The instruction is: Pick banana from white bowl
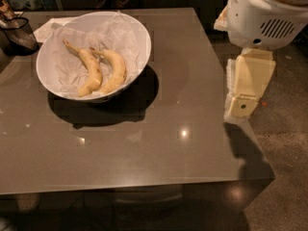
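Nearest to me is the front edge of the bench [159, 153], bare glossy grey w/ a couple of light glints. Nothing of the task is on this part.

Mid-depth on the right, the end effector [243, 97] hangs off the arm just beside the bench's right edge, over the floor more than over the top. It's a cream block pointing down. Can't tell from this angle if it's released or clenched, but it carries nothing. It sits well apart from the fruit, w/ open bench between.

Further back and to the left is the white bowl [137, 78], tilted a bit toward me and lined w/ crumpled paper [120, 32]. The banana [114, 71], the plumper curved one, lies inside on the paper, touching or nearly touching a slimmer banana [90, 71] on its left. Both rest low in the bowl, stems pointing away from me.

Far left corner: a dark mesh basket [19, 32], not my concern.

Progress, as I judge it — approx. nil on the pick itself. No contact, no grasp, banana not lifted. Left to do: bring the end effector across and above the bowl, descend, grip the right-hand banana w/o snagging the paper or the neighbour, then lift clear of the rim.
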`<state>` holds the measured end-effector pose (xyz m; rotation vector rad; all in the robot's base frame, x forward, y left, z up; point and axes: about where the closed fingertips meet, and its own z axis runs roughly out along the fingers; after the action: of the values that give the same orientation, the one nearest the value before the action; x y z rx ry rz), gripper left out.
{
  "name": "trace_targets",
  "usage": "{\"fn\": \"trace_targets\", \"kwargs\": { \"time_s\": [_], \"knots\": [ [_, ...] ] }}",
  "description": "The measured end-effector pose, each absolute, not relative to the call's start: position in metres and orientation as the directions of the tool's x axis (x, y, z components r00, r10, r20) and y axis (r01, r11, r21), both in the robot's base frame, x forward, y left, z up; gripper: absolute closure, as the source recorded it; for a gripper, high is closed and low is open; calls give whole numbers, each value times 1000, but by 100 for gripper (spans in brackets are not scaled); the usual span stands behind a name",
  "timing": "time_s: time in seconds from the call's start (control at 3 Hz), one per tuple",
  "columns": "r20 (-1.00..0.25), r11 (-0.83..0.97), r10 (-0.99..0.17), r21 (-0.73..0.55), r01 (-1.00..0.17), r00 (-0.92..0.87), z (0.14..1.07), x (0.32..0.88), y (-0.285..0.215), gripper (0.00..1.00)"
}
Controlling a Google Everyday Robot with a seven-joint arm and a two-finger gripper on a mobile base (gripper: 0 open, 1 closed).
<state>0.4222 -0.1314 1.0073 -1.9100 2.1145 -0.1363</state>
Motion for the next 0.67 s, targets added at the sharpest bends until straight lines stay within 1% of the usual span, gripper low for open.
{"fn": "trace_targets", "kwargs": {
  "time_s": [0.33, 0.67],
  "knots": [
    [-218, 141, -971, -220, -965, -92, 1005, 438, -104, 0],
    [-241, 180, -960, -150, -972, -140, 994, 467, -77, 0]
  ]
}}
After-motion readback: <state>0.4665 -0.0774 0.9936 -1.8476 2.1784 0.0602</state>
